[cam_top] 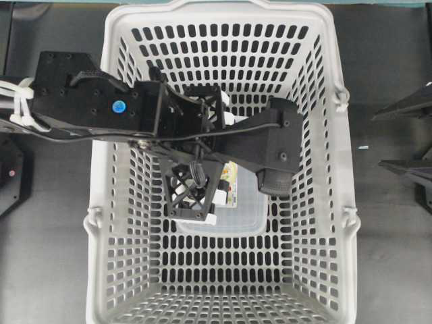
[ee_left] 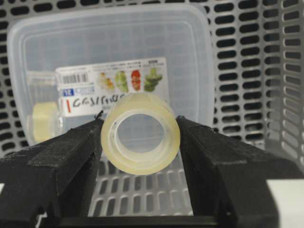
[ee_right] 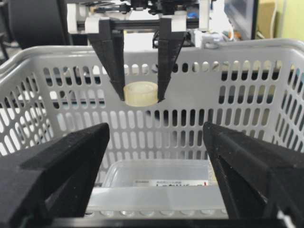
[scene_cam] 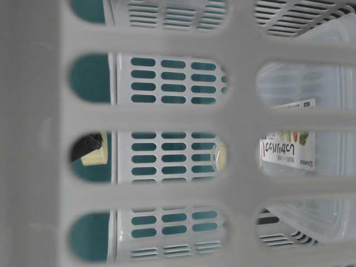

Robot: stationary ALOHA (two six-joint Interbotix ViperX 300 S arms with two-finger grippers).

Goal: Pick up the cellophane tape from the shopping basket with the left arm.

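With cellophane tape (ee_left: 140, 138) clamped across its rim between left gripper (ee_left: 140, 142) fingers, lifted clear above shopping basket (ee_right: 247, 61) floor. Hole facing camera, so grip squeezes the diameter. Clear container (ee_left: 114, 57) at 12 o'clock below. Right gripper (ee_right: 156, 161) spread wide, empty.

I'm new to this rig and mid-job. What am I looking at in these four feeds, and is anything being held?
Two black robot arms work over a grey shopping basket. One feed looks down from overhead, one looks level through the basket wall, and one camera rides on each wrist. The left gripper has its jaws closed on the cellophane tape, lifted above the basket floor. The right gripper waits outside the basket, jaws wide and empty. A clear container with a colourful label lies on the basket floor.
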